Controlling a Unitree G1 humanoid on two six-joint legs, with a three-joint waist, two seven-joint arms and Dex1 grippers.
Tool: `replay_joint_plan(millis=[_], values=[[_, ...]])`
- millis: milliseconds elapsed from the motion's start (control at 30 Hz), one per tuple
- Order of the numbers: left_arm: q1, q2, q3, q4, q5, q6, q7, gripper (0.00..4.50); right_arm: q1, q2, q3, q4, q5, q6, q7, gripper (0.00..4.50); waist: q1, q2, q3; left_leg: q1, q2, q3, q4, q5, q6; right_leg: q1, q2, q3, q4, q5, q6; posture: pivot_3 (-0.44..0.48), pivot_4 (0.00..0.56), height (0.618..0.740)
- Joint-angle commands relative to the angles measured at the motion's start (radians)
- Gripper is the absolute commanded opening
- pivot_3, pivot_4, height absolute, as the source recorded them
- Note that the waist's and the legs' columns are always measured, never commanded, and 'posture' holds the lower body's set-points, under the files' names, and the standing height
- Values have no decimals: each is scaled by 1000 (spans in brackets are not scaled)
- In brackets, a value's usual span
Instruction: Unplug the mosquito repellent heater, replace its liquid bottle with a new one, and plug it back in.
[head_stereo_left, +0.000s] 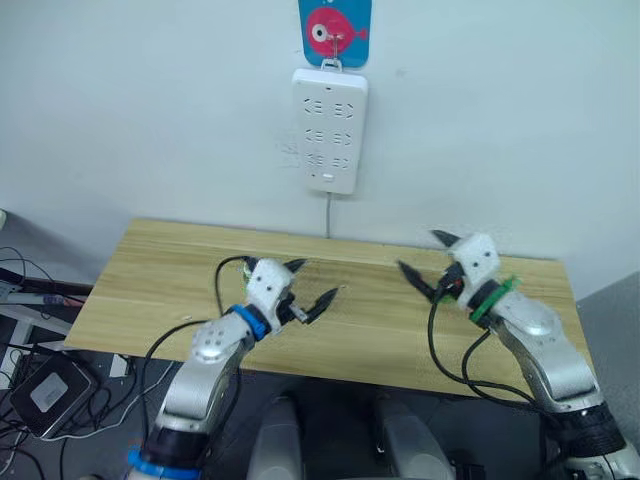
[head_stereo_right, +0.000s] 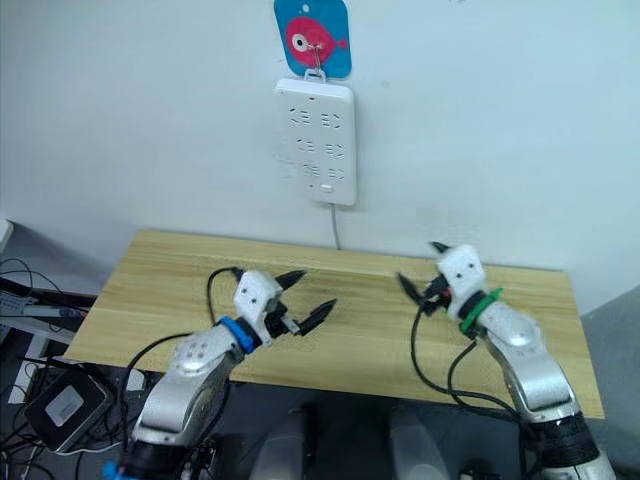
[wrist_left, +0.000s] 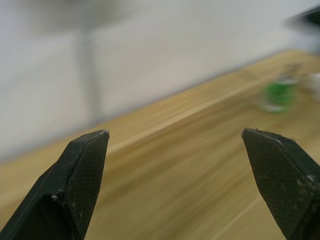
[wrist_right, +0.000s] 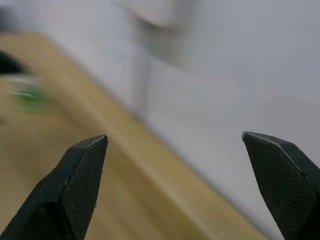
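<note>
The mosquito repellent heater and its liquid bottle are on the table, mostly hidden by my grippers in the eye views. My left gripper (head_stereo_left: 316, 280) hovers open over the middle-left of the wooden table (head_stereo_left: 160, 270), with nothing between its fingers. Over the table's right part, my right gripper (head_stereo_left: 420, 252) is also open and empty, its fingers pointing toward the wall. In the left wrist view, the two black fingertips (wrist_left: 85, 165) stand wide apart above bare wood. The right wrist view has that gripper's fingertips (wrist_right: 82, 170) just as wide, facing the table's far edge and the wall.
A long white power strip (head_stereo_left: 329, 130) hangs on the wall above the table's far edge, under a blue fish hook (head_stereo_left: 334, 30); its sockets look unoccupied and its cable (head_stereo_left: 328, 215) drops behind the table. Cables and a black box (head_stereo_left: 45, 390) lie on the floor at left.
</note>
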Motion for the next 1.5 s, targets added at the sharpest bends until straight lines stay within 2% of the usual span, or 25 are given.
replay_joint_plan(millis=[33, 233, 433, 733, 967, 1067, 1233, 1367, 1500], values=[[89, -49, 111, -4, 32, -68, 157, 4500, -87, -43, 53, -81, 99, 118, 173, 4483, 7, -1, 10, 2, 0, 0, 0, 0, 0, 2, 0, 0, -1, 0, 0, 37, 334, 740], [86, -56, 160, 187, 62, -254, 188, 4500, -213, -41, 90, -83, 155, 236, 275, 4483, 37, -4, 33, 5, -1, 1, 0, 0, 0, 6, -2, 0, -3, -3, -4, 91, 367, 740], [-82, -67, 165, 489, 75, -405, 195, 4500, -264, -31, 93, -99, 174, 318, 288, 4483, 57, -6, 50, 4, -2, 0, -1, 0, 0, 6, -3, -2, -4, -3, -2, 89, 389, 740], [-327, -59, 137, 895, 110, -602, 161, 4500, -311, 10, 64, -122, 186, 433, 220, 4483, 47, -6, 67, 3, -2, 0, -2, 0, -1, 5, -3, -3, -3, -2, -1, 42, 404, 740], [-415, -50, 140, 1070, 117, -692, 153, 4500, -313, 17, 55, -145, 189, 467, 187, 4483, 39, -8, 75, 3, -2, -1, -3, -1, -2, 5, -3, -4, -4, -2, 0, 18, 405, 740], [-419, -62, 141, 1095, 106, -701, 139, 3909, -297, 22, 61, -150, 183, 464, 173, 4500, 36, -8, 77, 3, -2, -1, -3, -1, -2, 4, -3, -4, -3, -2, 0, 18, 403, 740], [-412, -65, 144, 1103, 98, -718, 119, 2287, -265, 37, 65, -140, 171, 447, 148, 4500, 35, -8, 78, 3, -2, -1, -3, -1, -2, 4, -3, -4, -3, -2, 0, 27, 400, 740], [-423, -38, 140, 1090, 106, -723, 101, 2202, -235, 50, 69, -138, 159, 433, 130, 4500, 35, -8, 78, 3, -1, -1, -3, -1, -2, 4, -3, -4, -3, -2, 0, 39, 393, 740], [-393, -7, 60, 912, 116, -665, -34, 2202, -245, 60, 60, -142, 155, 437, 113, 4500, 36, -8, 78, 1, -1, 0, -4, 0, -3, 2, -3, -4, -3, -2, 0, 63, 374, 740]])
